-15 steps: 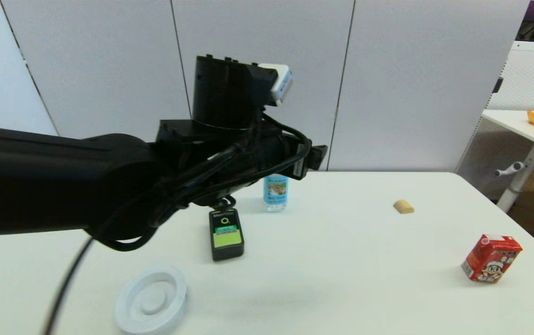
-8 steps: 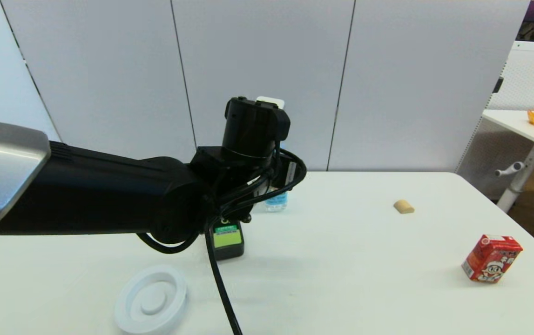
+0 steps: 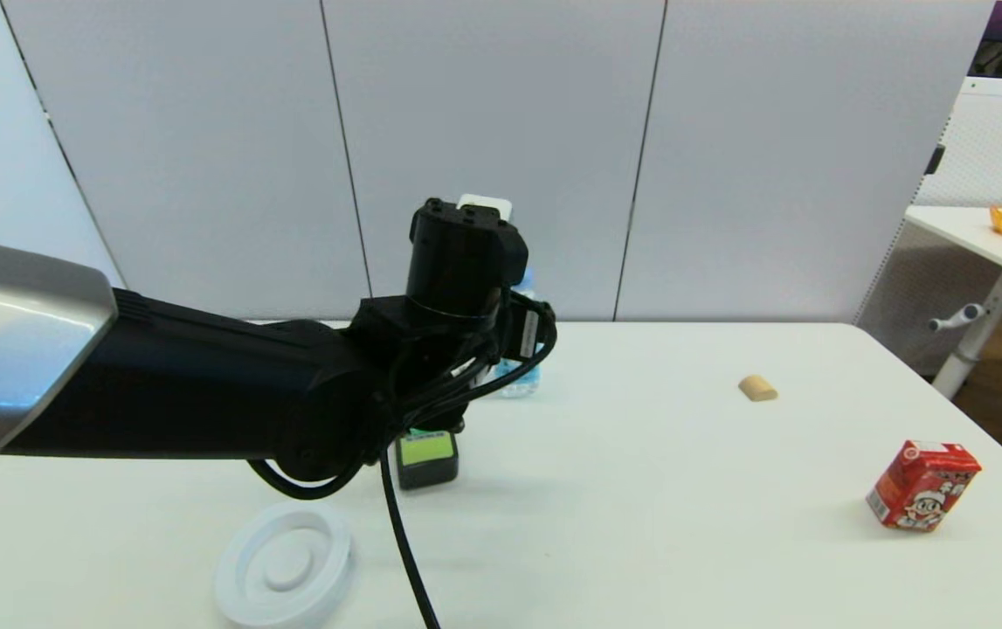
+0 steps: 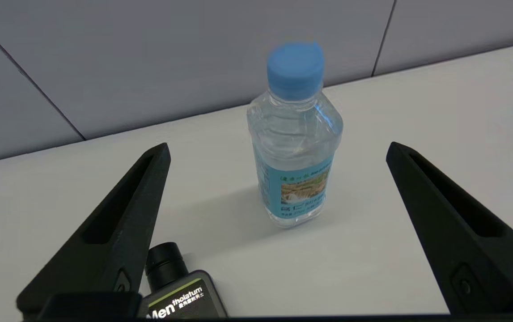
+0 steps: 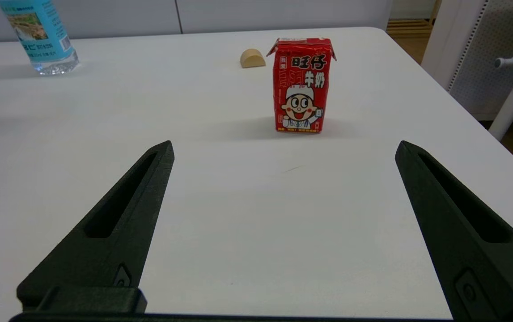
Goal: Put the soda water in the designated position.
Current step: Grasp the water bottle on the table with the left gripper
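The soda water (image 4: pixel 294 134), a small clear bottle with a light blue cap and label, stands upright near the table's far edge. My left gripper (image 4: pixel 277 147) is open, and the bottle stands centred just beyond its two fingertips, touching neither. In the head view my left arm (image 3: pixel 457 262) covers most of the soda water (image 3: pixel 518 383); only its base and a bit of the cap show. My right gripper (image 5: pixel 283 145) is open over bare table at the right, holding nothing, and the soda water (image 5: pixel 39 36) stands far off from it.
A flat black bottle with a green label (image 3: pixel 427 454) lies just under the left gripper's near finger (image 4: pixel 117 223). A white round disc (image 3: pixel 284 566) sits at the front left. A red milk carton (image 3: pixel 922 485) and a tan block (image 3: pixel 757 388) stand to the right.
My left arm has reached forward and come down towards the soda water, and now covers most of it in the head view. The objects on the table have not moved.
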Robot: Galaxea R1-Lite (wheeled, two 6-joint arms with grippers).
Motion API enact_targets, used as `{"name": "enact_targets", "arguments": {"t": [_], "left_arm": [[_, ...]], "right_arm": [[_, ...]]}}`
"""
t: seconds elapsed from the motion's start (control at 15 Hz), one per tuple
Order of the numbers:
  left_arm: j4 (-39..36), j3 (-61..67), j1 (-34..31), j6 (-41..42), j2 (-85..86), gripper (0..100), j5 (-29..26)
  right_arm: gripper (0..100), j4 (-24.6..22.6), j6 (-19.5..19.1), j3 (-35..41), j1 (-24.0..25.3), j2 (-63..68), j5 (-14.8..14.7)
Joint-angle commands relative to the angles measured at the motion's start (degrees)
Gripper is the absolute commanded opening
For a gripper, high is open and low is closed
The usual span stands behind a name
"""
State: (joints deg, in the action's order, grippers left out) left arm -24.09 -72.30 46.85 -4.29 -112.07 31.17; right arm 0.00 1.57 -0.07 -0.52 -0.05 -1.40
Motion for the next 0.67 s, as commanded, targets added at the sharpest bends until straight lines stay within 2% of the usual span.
{"name": "enact_targets", "arguments": {"t": [0.07, 0.67], "left_arm": [[-0.78, 0.67, 0.09, -0.1, -0.43, 100, 0.21], [-1.58, 0.14, 3.25, -0.1, -3.07, 100, 3.46]], "right_arm": [[100, 0.0, 0.01, -0.01, 0.0, 0.05, 0.0], [100, 0.0, 0.01, -0.01, 0.0, 0.05, 0.0]]}}
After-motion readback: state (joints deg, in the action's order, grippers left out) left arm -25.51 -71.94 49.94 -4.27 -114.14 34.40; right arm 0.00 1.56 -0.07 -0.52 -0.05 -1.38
